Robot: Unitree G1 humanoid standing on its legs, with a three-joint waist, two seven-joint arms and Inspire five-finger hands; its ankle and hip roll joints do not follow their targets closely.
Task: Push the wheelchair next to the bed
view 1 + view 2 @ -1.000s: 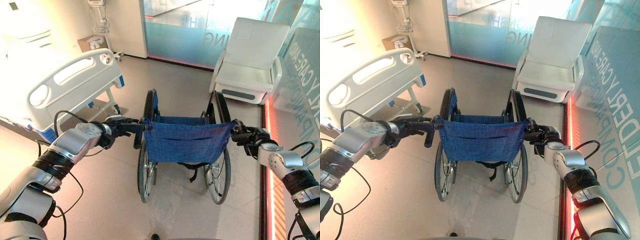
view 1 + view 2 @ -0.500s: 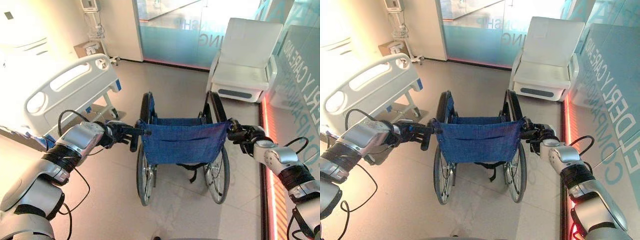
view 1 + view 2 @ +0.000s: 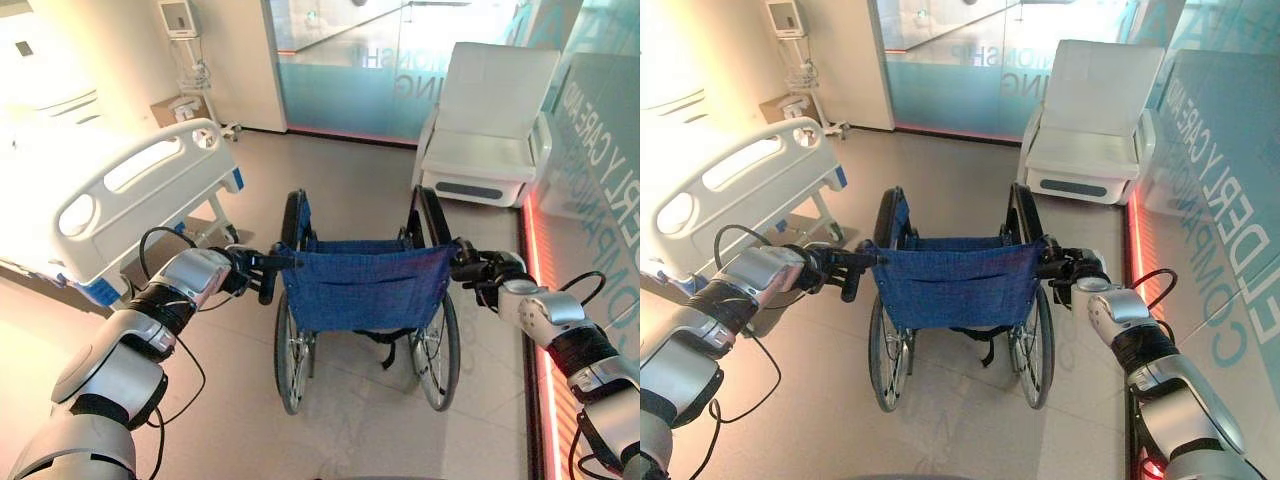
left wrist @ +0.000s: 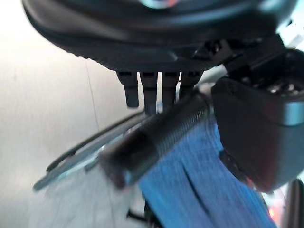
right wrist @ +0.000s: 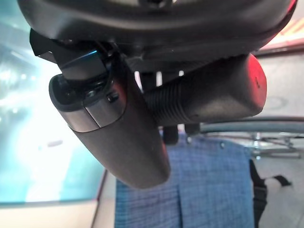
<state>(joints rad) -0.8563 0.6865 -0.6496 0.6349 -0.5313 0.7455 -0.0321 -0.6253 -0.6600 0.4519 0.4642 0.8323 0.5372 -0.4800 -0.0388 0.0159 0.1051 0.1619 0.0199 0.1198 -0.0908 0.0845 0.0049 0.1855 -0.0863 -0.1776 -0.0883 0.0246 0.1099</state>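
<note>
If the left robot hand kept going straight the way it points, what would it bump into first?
The left robot hand is still open round the wheelchair handle, pointing across its back, so probably the blue backrest.

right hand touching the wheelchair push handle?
Touching. In the right wrist view the right hand has thumb and fingers wrapped around the ribbed push handle.

Wheelchair (image 3: 362,290) rolled forward with camera, nearer bed (image 3: 120,195); more of armchair (image 3: 490,120) and wall visible.
</note>
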